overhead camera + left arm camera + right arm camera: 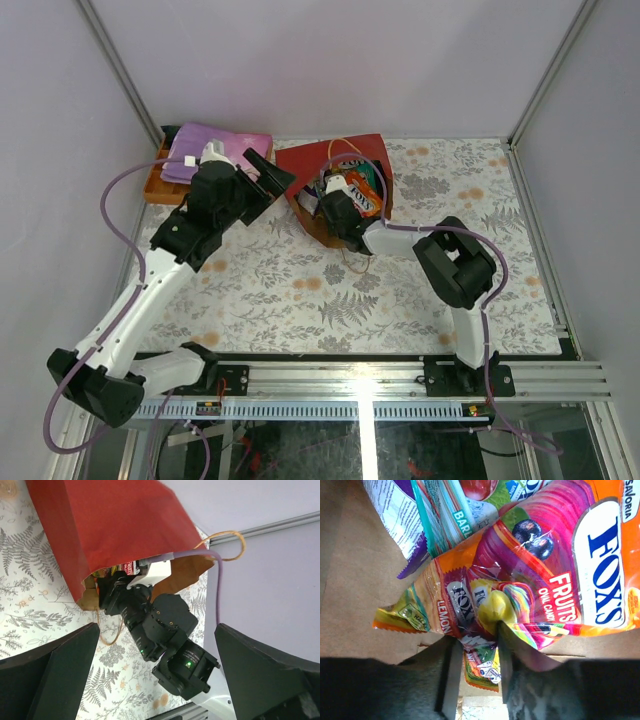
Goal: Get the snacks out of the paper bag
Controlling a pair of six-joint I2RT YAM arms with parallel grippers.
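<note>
Orange Fox's packet point(535, 580) lies inside the paper bag point(115, 525) among other snacks point(445, 515). It looks light, soft, crinkly and slippery. The right gripper point(477, 640) is narrow, pinching a loose fold at its edge, a good spot, I think. The left gripper point(268, 172) is wide and holds nothing, just beside the bag.

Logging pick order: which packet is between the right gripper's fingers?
The orange Fox's Fruits pack; its edge is pinched in the right gripper, unlike the teal packet and purple-edged packet.
</note>
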